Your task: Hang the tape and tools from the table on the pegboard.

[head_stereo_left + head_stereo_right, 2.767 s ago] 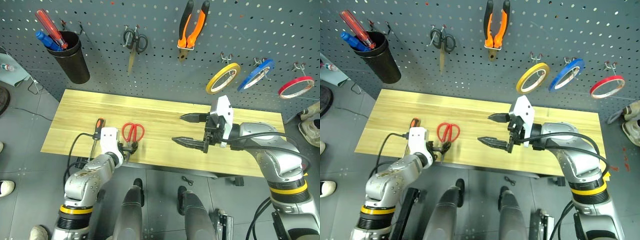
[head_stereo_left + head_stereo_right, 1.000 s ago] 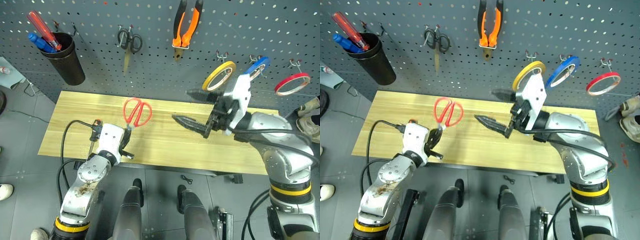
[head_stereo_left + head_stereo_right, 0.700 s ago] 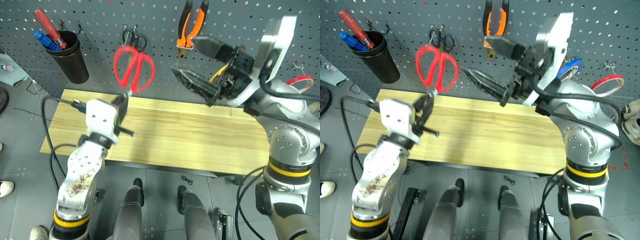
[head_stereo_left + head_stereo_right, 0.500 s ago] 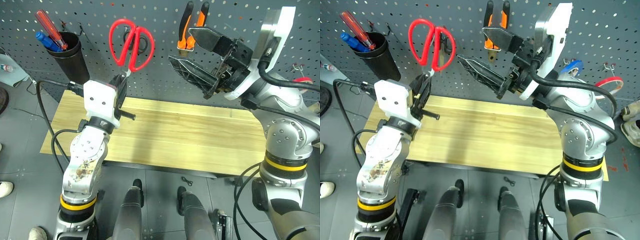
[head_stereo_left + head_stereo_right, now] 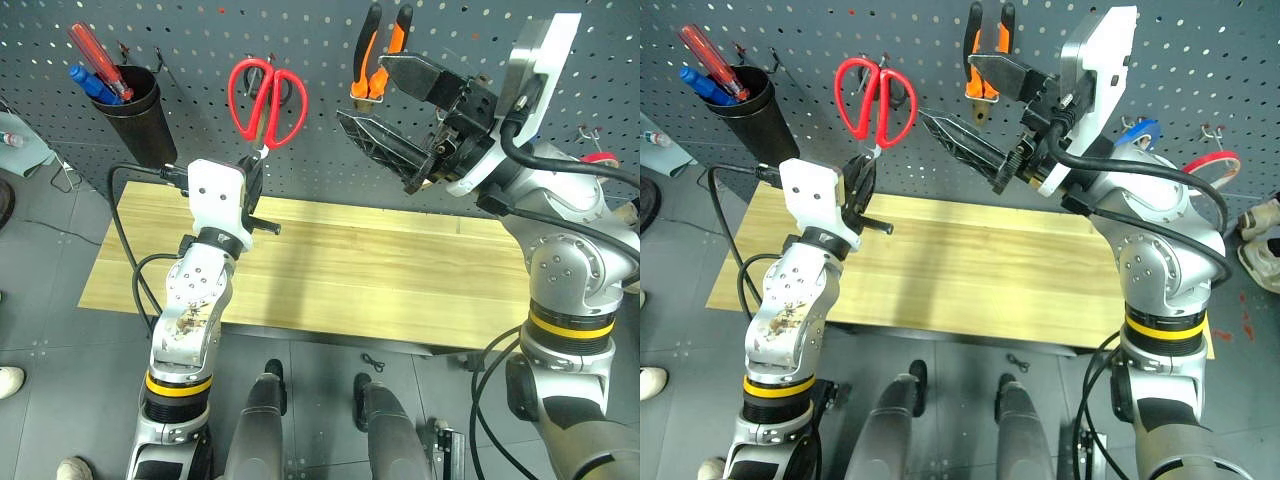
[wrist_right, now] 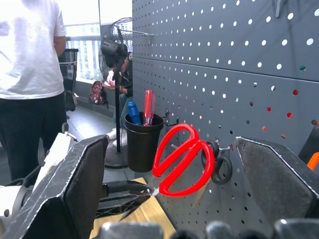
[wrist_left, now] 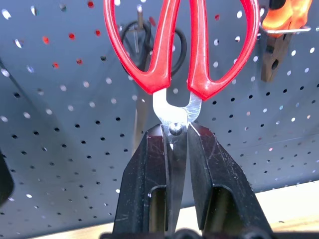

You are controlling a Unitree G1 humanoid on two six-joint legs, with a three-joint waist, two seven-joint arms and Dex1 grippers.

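Red scissors (image 5: 266, 101) now lifted off the table (image 5: 380, 270), handles up at the pegboard (image 5: 200, 60) around 11 o'clock, left gripper (image 5: 250, 180) clamping the blades. Right gripper (image 5: 400, 110) raised, jaws wide, empty. Hooking comes next.

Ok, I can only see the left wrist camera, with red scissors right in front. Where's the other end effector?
Observer: The right end effector is up by the pegboard, wide open and empty, next to the orange pliers.
Operator: What's to the left of my red scissors?
Observer: A black cup on the pegboard, holding a red screwdriver and a blue screwdriver.
Operator: Is the blue tape up?
Observer: Yes, the blue tape peeks out on the pegboard behind the right arm.
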